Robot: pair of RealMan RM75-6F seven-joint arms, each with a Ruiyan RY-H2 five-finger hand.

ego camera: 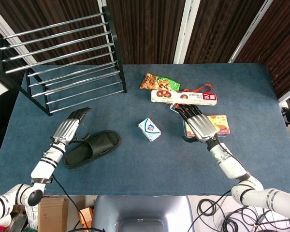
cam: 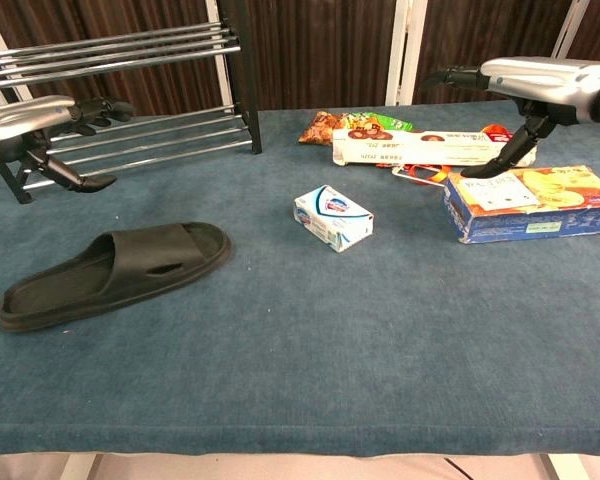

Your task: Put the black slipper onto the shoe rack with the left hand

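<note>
The bench [ego camera: 150, 164] is covered in a blue, felt-like cloth. At its far left corner stands the shoe rack [ego camera: 63, 58], a black frame carrying rows of shiny metal rods. The black slipper [ego camera: 92, 148] lies flat on the bench in front of the rack, toward the near left: a one-piece, matte, rubbery slide with a broad strap over the front and a small slit in its side, sole down. The left robot hand [ego camera: 70, 126] hovers just above and beside the slipper's strap end, not touching it; its silver back is up, dark fingers stretched forward and apart, holding nothing. The right robot hand [ego camera: 199, 124] hangs over an orange-and-blue cardboard box [cam: 530, 203], fingers extended and spread, also empty. Behind it lies a long white biscuit carton [ego camera: 183, 97] and a crinkled snack bag [ego camera: 158, 82]. Near the bench's middle sits a small white-and-blue packet [ego camera: 149, 129], well apart from the slipper.
</note>
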